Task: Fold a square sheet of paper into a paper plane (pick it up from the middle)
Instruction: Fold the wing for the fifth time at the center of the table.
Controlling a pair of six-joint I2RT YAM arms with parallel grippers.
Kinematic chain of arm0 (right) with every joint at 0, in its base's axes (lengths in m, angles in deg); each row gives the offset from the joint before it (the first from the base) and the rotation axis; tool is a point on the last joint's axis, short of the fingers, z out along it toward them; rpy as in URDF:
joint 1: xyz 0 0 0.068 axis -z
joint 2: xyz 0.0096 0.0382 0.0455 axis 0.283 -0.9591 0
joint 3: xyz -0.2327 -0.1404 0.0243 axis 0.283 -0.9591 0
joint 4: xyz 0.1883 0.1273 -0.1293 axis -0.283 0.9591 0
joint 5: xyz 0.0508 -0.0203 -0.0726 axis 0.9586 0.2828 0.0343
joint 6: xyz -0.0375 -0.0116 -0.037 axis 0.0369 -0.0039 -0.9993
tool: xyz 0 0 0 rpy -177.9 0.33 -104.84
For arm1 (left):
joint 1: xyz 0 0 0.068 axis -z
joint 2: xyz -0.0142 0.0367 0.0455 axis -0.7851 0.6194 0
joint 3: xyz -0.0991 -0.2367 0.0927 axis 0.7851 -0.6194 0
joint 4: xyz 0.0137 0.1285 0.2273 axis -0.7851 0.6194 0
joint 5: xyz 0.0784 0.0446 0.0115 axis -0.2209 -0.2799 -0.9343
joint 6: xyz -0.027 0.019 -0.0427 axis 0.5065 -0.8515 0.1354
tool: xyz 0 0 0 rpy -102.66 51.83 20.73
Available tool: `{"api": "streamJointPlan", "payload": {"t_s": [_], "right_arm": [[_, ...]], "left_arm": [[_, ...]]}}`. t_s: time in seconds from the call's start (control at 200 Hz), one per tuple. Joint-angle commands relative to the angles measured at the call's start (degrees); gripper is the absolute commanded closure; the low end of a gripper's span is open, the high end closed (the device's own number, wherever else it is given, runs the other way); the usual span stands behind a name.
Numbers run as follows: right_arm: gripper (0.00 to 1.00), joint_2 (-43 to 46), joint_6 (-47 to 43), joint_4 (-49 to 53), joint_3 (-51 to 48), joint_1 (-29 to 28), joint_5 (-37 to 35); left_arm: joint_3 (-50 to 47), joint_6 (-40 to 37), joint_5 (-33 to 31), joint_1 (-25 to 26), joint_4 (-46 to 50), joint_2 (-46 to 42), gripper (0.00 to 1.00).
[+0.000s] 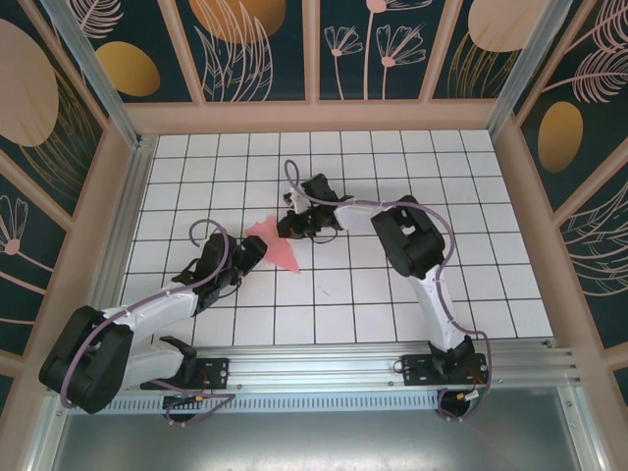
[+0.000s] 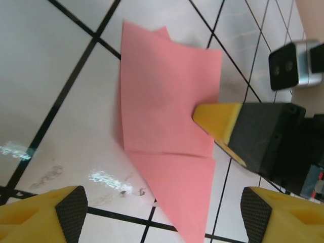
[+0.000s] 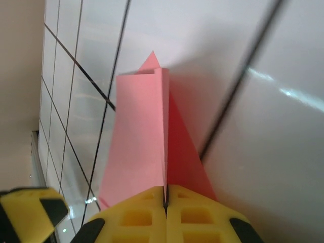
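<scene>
The square sheet of paper (image 1: 267,234), salmon-pink, lies on the white tiled table folded into a pointed, plane-like shape. In the left wrist view its tip points toward the camera (image 2: 167,111). My right gripper (image 1: 291,228) is shut on the paper's right edge, and one yellow fingertip (image 2: 217,119) presses on it. In the right wrist view the fingers (image 3: 165,200) meet on an upright fold of the paper (image 3: 139,136). My left gripper (image 1: 251,251) hovers open over the pointed end, its fingertips (image 2: 66,212) wide on either side and apart from the paper.
The white tiled table (image 1: 392,304) is walled in by patterned panels (image 1: 255,49) at the back and on both sides. An aluminium rail (image 1: 324,368) runs along the near edge with both arm bases on it. The right arm's silver camera (image 2: 298,63) is close by.
</scene>
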Motion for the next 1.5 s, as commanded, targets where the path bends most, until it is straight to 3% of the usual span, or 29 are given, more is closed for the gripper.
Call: {"api": "streamJointPlan", "payload": {"t_s": [0.0, 0.265, 0.4, 0.6, 0.801, 1.026, 1.201, 1.291, 1.381, 1.426, 1.496], "right_arm": [[1.00, 9.06, 11.57, -14.21, -8.89, 2.38, -0.67], [1.00, 18.35, 29.15, -32.99, -28.08, 5.20, -7.12], [1.00, 18.88, 34.20, -37.96, -31.65, 5.20, -8.59], [1.00, 18.80, 41.46, -44.07, -34.36, 5.63, -7.64], [1.00, 17.84, 43.98, -46.94, -35.35, 5.58, -6.49], [1.00, 17.43, 44.24, -47.66, -35.68, 5.59, -5.83], [1.00, 17.25, 42.23, -44.91, -35.25, 5.46, -4.96], [0.80, 18.30, 38.67, -40.00, -34.84, 5.61, -5.52], [0.60, 20.46, 32.95, -32.78, -34.01, 7.05, -7.20], [0.54, 21.58, 30.12, -29.86, -33.83, 7.64, -7.90], [0.52, 23.47, 25.51, -24.07, -33.28, 8.06, -9.69]], "left_arm": [[0.37, -5.49, 4.98, -0.30, -4.82, 1.39, 0.18], [-0.91, -4.68, 10.30, 3.08, -19.60, 6.85, 0.17], [0.25, -0.63, 10.76, 5.95, -26.01, 12.31, 0.20], [0.72, 5.03, 8.27, 8.29, -33.11, 17.73, 0.34], [1.16, 7.84, 5.99, 8.81, -36.90, 19.73, 0.54], [2.36, 8.59, 3.42, 8.93, -37.48, 22.23, 0.65], [2.61, 8.45, 3.01, 8.95, -37.59, 23.47, 0.90], [2.52, 6.96, 2.45, 8.98, -36.00, 23.40, 1.00], [3.34, 3.17, 2.29, 8.96, -31.93, 23.23, 1.00], [4.35, 0.82, 2.54, 8.94, -29.15, 23.30, 1.00], [5.25, -2.66, 2.99, 8.94, -25.28, 23.23, 1.00]]}}
